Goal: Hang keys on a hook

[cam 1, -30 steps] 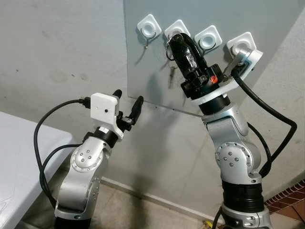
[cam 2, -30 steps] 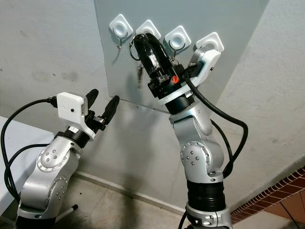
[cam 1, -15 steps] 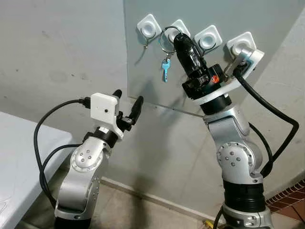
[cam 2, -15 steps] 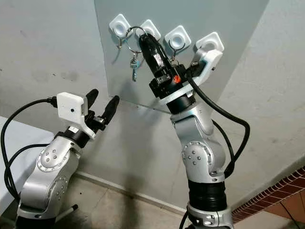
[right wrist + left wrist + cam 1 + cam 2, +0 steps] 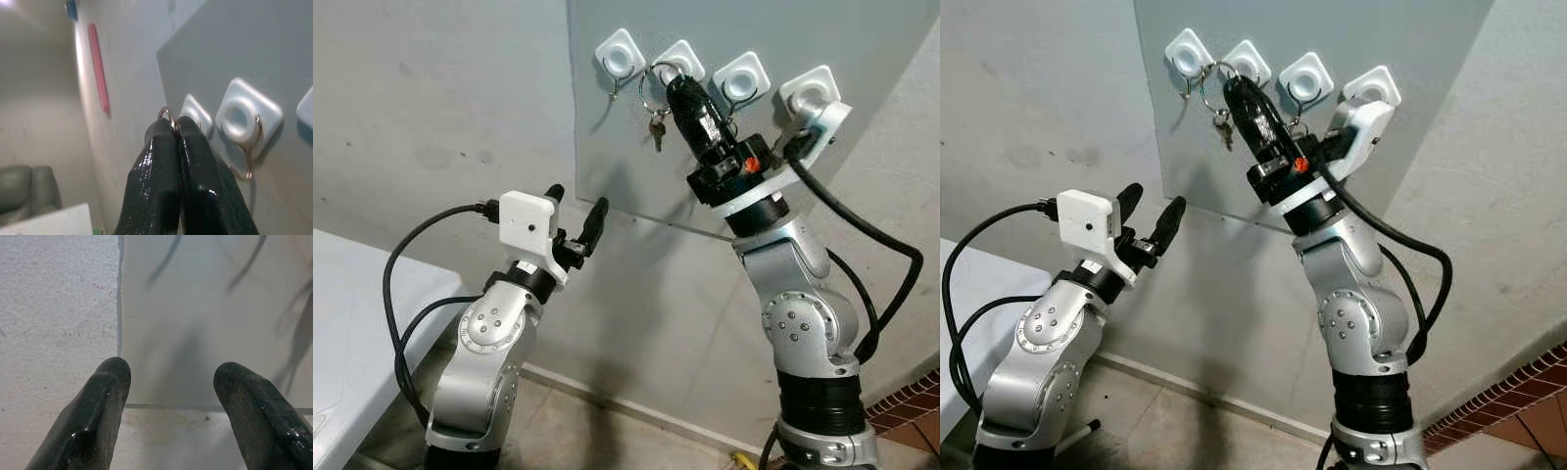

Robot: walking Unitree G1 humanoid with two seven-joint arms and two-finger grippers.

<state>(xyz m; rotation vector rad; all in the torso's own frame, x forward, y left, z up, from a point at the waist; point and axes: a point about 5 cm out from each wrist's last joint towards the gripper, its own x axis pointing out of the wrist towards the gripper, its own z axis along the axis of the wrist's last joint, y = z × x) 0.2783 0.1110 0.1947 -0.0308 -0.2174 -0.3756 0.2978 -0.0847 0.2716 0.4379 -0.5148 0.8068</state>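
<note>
Four white hook mounts sit in a row on a grey wall panel (image 5: 617,166). My right gripper (image 5: 674,84) is raised to the second mount (image 5: 683,57) and is shut on a metal key ring (image 5: 655,78). The keys (image 5: 656,128) dangle below the ring, between the first mount (image 5: 620,51) and the second. In the right wrist view the closed fingers (image 5: 161,161) pinch the ring (image 5: 167,113), with a wire hook (image 5: 248,166) just beyond. Whether the ring is over a hook cannot be told. My left gripper (image 5: 576,211) is open, lower down, facing the panel's bottom corner (image 5: 121,352).
A white table (image 5: 342,323) stands at the left. The rough grey wall (image 5: 440,108) continues either side of the panel. Red brick flooring (image 5: 911,401) shows at the lower right.
The key bunch has swung and now hangs higher and closer to the right gripper's tip; the ring has turned. The left arm has not moved.
</note>
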